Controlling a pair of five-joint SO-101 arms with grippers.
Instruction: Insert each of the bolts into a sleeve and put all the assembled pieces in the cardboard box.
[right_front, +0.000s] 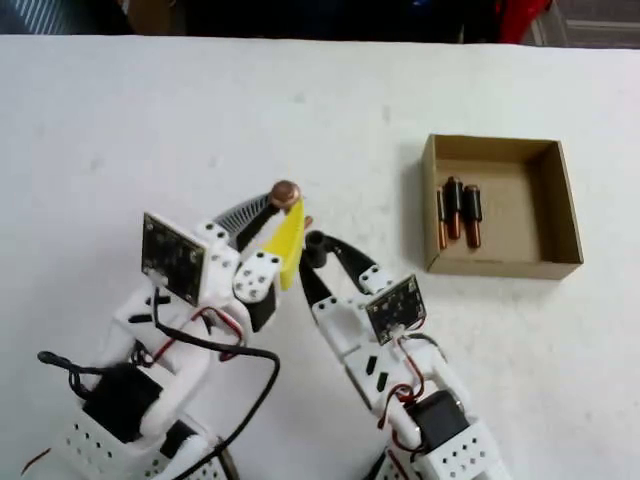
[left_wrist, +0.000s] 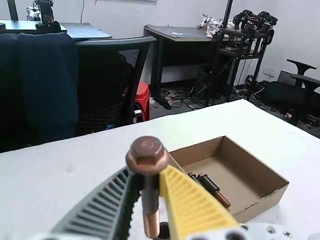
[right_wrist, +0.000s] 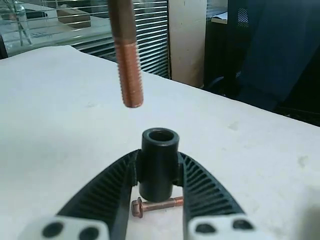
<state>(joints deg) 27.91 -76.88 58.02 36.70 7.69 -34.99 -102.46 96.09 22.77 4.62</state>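
Bolt (right_front: 285, 192) in left end effector (right_front: 282, 207); assembled pieces (right_front: 453, 210) in cardboard box (right_front: 515, 215)

No text, label, number or sign can be read.

Looks straight down from high over the whole table (right_front: 120, 110). From the left wrist, faces close past the bolt (left_wrist: 146, 150) toward the cardboard box (left_wrist: 227, 167) — both shared with overhead. From the right wrist, sits low behind the sleeve (right_wrist: 159, 160), same bolt's tip over it.
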